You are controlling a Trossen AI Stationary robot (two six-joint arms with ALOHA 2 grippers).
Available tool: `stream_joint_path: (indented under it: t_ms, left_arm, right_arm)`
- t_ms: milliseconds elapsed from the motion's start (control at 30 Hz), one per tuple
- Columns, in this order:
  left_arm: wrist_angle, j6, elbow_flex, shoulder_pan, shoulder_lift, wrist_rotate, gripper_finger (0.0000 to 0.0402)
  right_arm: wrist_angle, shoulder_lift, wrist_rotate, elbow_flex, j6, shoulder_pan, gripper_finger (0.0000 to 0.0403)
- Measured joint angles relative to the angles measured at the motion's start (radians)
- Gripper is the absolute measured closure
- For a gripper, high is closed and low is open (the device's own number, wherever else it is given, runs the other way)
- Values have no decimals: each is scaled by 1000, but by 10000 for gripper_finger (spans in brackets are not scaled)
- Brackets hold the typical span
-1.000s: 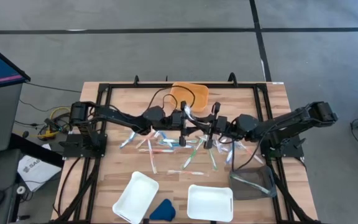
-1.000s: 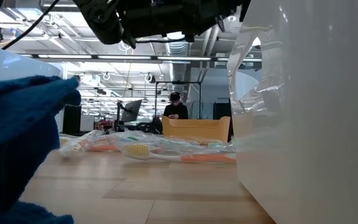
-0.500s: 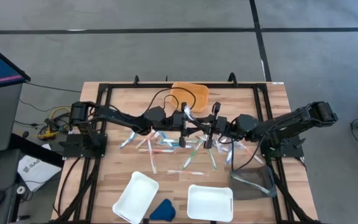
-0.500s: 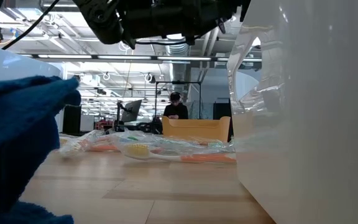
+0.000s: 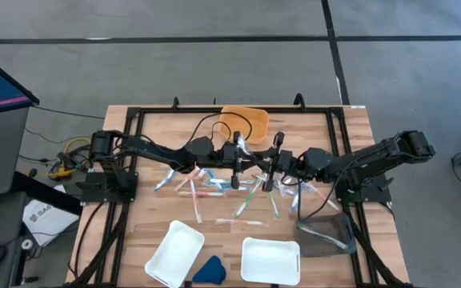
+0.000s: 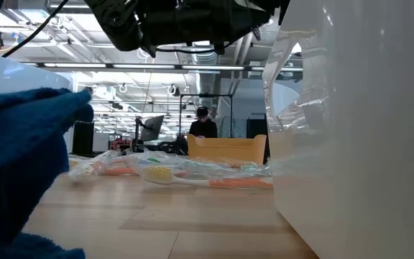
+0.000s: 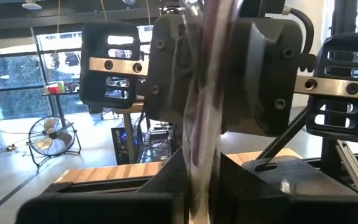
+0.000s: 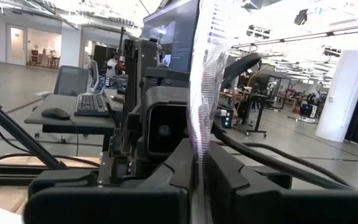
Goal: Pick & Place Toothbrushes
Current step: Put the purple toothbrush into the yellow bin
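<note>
Clear crinkled toothbrush wrapper pinched in right claw.

Overhead light is washing the high view evenly; the table is reading bright, shadows under the arms staying short and soft. The low view is shooting into ceiling strip lights, so the left arm is going near-silhouette against glare. A blue object and a white tray wall right at the lens are blurring out completely; the toothbrushes farther back are holding only soft focus. In both wrist views a clear wrapper is smearing into a streak, with highlights blowing out behind it.
</note>
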Motion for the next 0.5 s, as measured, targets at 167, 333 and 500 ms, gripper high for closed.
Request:
stream_joint_path:
  t_ms: [167, 333, 500]
  left_arm:
    - [-68, 4, 0, 13, -28, 6, 389]
    - [-211, 8, 0, 24, -105, -2, 388]
    - [-324, 16, 0, 25, -164, -3, 389]
  right_arm:
    - [-3, -1, 14, 0, -22, 12, 361]
    - [3, -2, 128, 0, -26, 33, 327]
    - [4, -2, 173, 0, -41, 35, 305]
